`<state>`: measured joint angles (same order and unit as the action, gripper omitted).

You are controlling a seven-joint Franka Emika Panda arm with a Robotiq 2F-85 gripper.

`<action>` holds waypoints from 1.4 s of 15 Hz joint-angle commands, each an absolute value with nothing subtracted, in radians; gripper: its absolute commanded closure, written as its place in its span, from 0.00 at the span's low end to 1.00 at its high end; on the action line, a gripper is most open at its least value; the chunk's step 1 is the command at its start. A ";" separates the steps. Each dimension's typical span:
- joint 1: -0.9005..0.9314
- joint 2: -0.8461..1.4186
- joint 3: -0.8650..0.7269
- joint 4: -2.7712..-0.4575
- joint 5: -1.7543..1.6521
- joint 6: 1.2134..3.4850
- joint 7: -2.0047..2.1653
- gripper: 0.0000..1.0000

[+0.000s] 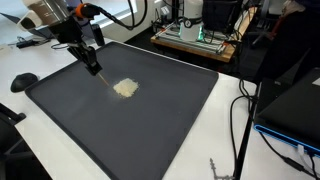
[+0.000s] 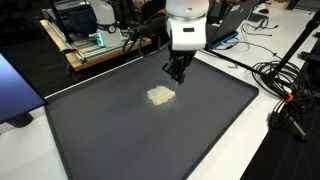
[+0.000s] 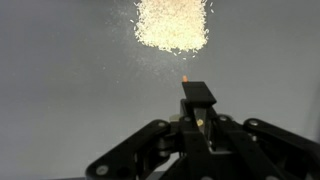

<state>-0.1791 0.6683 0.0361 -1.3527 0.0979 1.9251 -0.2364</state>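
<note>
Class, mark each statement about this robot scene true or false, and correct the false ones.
1. The pale pile of grains lies on the dark mat. True.
2. The gripper sits on top of the pile. False: it is beside the pile, apart from it.
3. In the wrist view, loose grains lie scattered around the pile. True.
4. The mat lies on a black table. False: the table is white.

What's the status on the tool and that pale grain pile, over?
Tool shut. Pale beige granular pile close ahead, on dark grey mat. Thin stick between the jaws.
</note>
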 commanded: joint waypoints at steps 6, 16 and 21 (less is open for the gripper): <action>-0.214 0.630 0.038 -1.436 0.165 1.979 -0.264 0.97; -0.400 0.478 0.082 -1.831 0.544 2.303 -0.500 0.97; -0.456 0.384 0.089 -2.023 0.811 2.394 -0.705 0.97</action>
